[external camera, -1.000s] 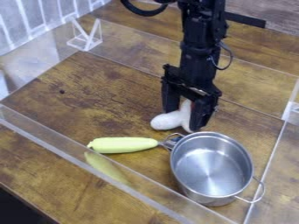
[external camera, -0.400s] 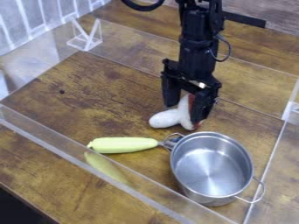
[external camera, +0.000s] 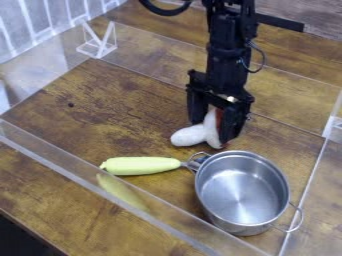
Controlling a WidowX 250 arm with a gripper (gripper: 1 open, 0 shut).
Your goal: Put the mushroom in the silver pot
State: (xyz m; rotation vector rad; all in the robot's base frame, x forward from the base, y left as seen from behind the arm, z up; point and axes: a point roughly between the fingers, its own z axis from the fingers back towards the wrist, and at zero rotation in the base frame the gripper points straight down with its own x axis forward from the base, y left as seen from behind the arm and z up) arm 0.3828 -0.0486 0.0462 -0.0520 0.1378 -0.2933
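The mushroom [external camera: 195, 135] lies on its side on the wooden table, its white stem pointing left and a sliver of reddish cap showing at the right. My gripper [external camera: 215, 124] points straight down over it, open, its black fingers [external camera: 193, 112] straddling the cap end. I cannot tell whether the fingers touch the mushroom. The silver pot [external camera: 242, 191] stands empty just in front of the mushroom, toward the lower right, with a wire handle facing the mushroom.
A yellow-green corn cob [external camera: 140, 165] lies left of the pot. Clear acrylic walls [external camera: 80, 170] fence the table along the front and sides. A small clear stand [external camera: 96, 40] sits at the back left.
The gripper has shifted very slightly down in the picture. The mushroom, pot and corn lie where they were.
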